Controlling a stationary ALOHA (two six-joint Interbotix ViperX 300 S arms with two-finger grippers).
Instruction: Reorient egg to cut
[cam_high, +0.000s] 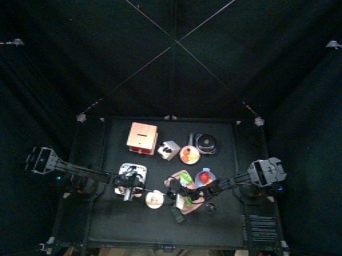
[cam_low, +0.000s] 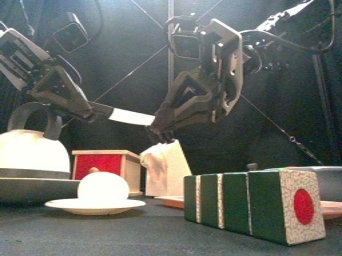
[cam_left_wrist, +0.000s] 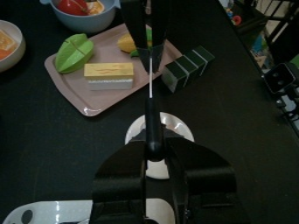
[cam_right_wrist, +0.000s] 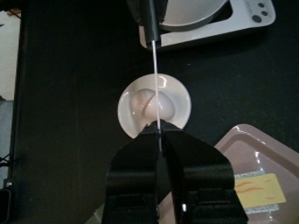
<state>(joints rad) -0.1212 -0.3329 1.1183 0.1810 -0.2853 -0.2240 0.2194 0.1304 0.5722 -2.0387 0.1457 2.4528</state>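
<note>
At far left of the front view a white kettle (cam_low: 27, 152) is seen, w/ its base cut off by the picture's edge. Above it the left gripper (cam_low: 94, 108) is clenched on the dark handle of a knife (cam_low: 131, 117), and the pale blade is pointed twd the middle. Below the blade, the egg (cam_low: 103, 185) is placed on a small white plate (cam_low: 94, 207) near the table's front edge, approx. under the line between both grippers. The egg is judged light, smooth and rather slippery, probably a toy in two joined halves, so hard and not easily dented. It should be taken gently at its two long sides or only pushed, not squeezed, b/c it can roll on the plate. Further right, the right gripper (cam_low: 160, 128) is nearly closed at the blade's tip. It seems to pinch it, but contact is not fully clear. At right a green block (cam_low: 254, 205) w/ a red dot is standing close to the camera. Hard to make out: in the wrist views the blade is shown only edge-on as a thin line, part of the egg is covered by it, and the way the egg's long axis lies cannot be told.
</note>
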